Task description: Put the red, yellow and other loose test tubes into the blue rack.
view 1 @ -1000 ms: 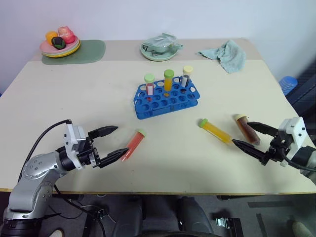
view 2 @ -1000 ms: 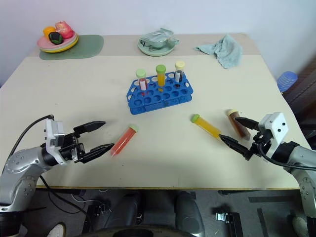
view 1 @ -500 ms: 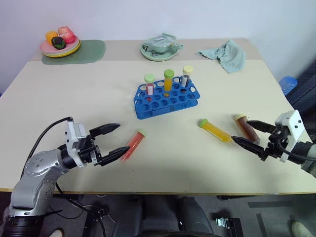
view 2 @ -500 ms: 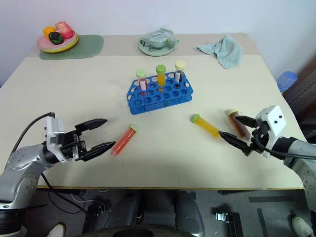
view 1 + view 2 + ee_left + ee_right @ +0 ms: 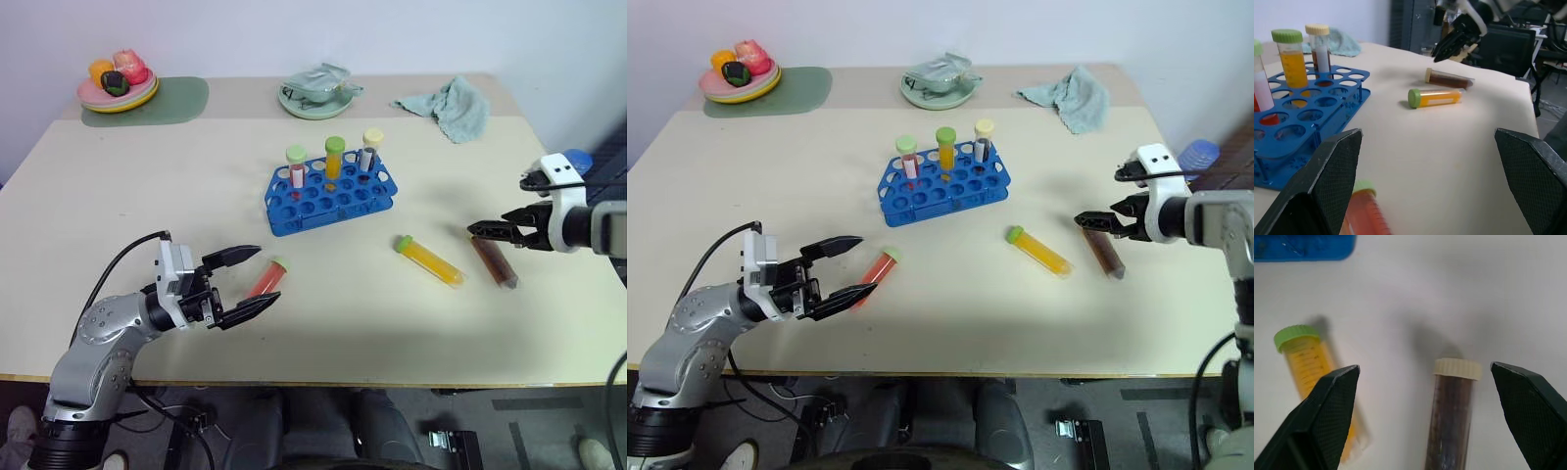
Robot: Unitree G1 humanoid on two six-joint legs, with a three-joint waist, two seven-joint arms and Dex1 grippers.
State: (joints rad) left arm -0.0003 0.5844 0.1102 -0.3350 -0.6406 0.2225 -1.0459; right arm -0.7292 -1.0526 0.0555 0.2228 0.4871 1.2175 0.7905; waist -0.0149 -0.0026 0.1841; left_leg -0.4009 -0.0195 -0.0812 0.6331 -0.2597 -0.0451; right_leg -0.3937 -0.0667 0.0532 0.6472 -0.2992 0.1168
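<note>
The blue rack [image 5: 323, 217] stands mid-table with three capped tubes upright in its back row. A red tube [image 5: 266, 278] with a green cap lies in front of it to the left; my left gripper [image 5: 266, 276] is open and level, its fingers on either side of the tube's lower end. A yellow tube [image 5: 431, 261] and a brown tube [image 5: 493, 262] lie at the right. Open and tilted down, my right gripper [image 5: 1423, 366] hovers over the brown tube's cream cap [image 5: 1457, 368]. The yellow tube [image 5: 1312, 362] lies beside one of its fingers.
Along the far edge are a plate of toy food [image 5: 118, 88] on a green mat, a pale green dish [image 5: 318, 96] and a teal cloth [image 5: 451, 108]. A blue-capped object [image 5: 578, 160] sits beyond the table's right edge.
My right gripper has come away from the near right edge, moved forward and tipped down over the brown tube. My left gripper has shifted right, so its fingers now flank the red tube.
</note>
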